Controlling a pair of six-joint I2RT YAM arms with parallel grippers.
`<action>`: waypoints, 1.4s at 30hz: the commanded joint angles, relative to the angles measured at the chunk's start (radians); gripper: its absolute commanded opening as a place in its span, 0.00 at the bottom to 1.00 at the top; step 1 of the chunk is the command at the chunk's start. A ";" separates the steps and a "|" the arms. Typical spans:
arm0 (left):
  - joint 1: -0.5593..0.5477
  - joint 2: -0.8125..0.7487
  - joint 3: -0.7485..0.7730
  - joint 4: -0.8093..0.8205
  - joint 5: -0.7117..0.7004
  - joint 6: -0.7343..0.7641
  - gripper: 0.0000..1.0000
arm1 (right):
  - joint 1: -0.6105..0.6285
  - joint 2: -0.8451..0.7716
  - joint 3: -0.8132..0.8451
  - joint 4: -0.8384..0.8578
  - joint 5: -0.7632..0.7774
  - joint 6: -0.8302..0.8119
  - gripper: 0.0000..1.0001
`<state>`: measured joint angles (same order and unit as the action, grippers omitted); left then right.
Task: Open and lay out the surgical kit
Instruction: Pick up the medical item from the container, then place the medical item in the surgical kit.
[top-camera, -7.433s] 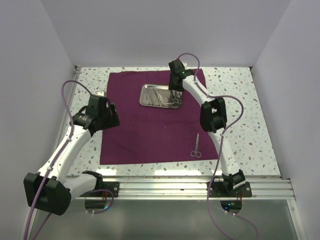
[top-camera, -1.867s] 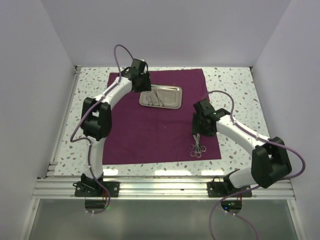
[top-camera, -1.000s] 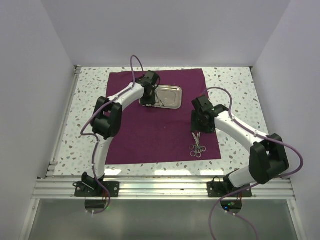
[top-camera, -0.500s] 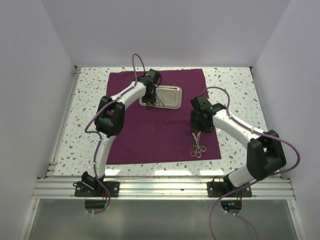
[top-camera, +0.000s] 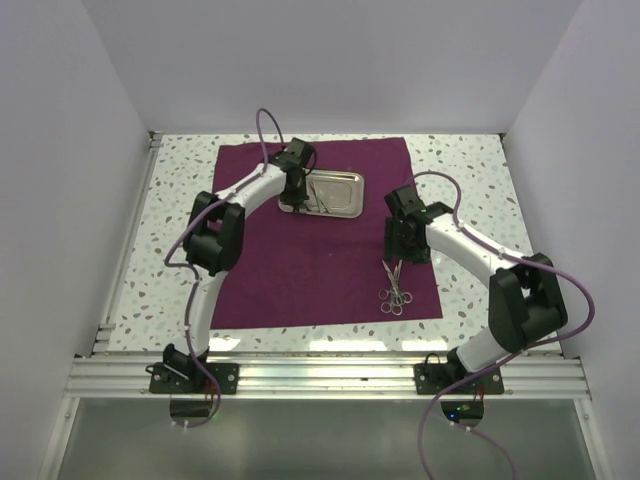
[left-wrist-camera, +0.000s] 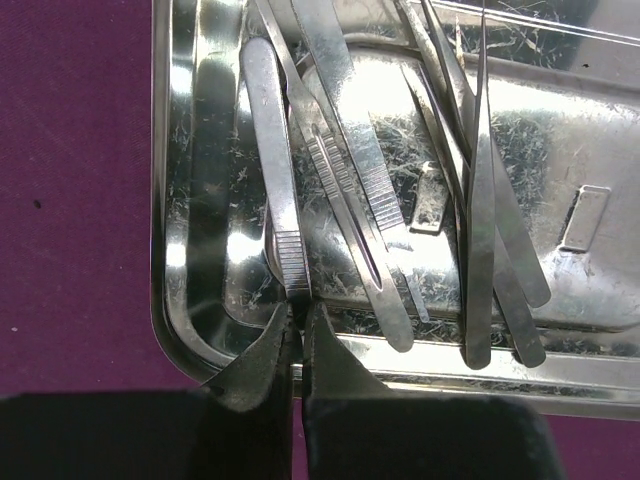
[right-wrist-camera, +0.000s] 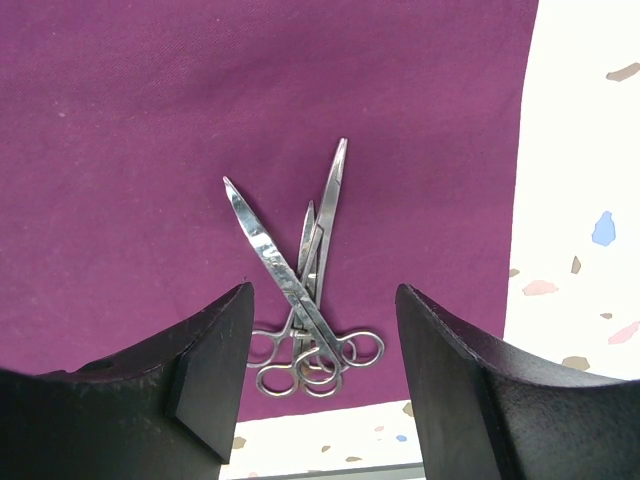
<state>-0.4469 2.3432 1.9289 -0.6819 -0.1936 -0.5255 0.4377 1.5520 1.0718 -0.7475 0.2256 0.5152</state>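
The maroon cloth (top-camera: 300, 260) lies spread flat on the table, with the steel tray (top-camera: 350, 207) at its far middle. Several slim silver tweezers and probes (left-wrist-camera: 480, 220) lie in the tray (left-wrist-camera: 190, 180). My left gripper (top-camera: 297, 182) reaches into the tray's left end and is shut (left-wrist-camera: 298, 322) on the near end of a flat silver instrument with a ribbed grip (left-wrist-camera: 280, 170). Ring-handled scissors (top-camera: 395, 292) lie crossed in a small pile near the cloth's front right corner. My right gripper (top-camera: 404, 243) hovers open above the scissors (right-wrist-camera: 305, 290), with nothing between its fingers (right-wrist-camera: 322, 295).
Speckled white tabletop (top-camera: 480, 200) surrounds the cloth, with white walls on three sides. The cloth's right edge (right-wrist-camera: 520, 200) runs close to the scissors. A metal rail (top-camera: 330, 375) with both arm bases borders the near edge.
My left gripper's jaws have closed on the ribbed instrument in the tray. The right gripper has moved from the tray to above the scissors and opened wider.
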 joint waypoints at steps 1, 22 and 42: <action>0.016 0.071 -0.082 -0.047 0.075 -0.022 0.00 | -0.010 0.003 0.037 0.008 0.009 -0.014 0.62; 0.071 -0.158 0.173 -0.093 0.060 0.010 0.00 | -0.013 0.045 0.174 -0.006 -0.006 -0.046 0.60; 0.059 -1.002 -1.036 0.128 0.052 -0.044 0.00 | -0.010 0.040 0.169 0.016 -0.051 -0.050 0.59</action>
<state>-0.3828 1.3693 0.9836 -0.6308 -0.1551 -0.5411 0.4309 1.5867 1.2133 -0.7471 0.1917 0.4767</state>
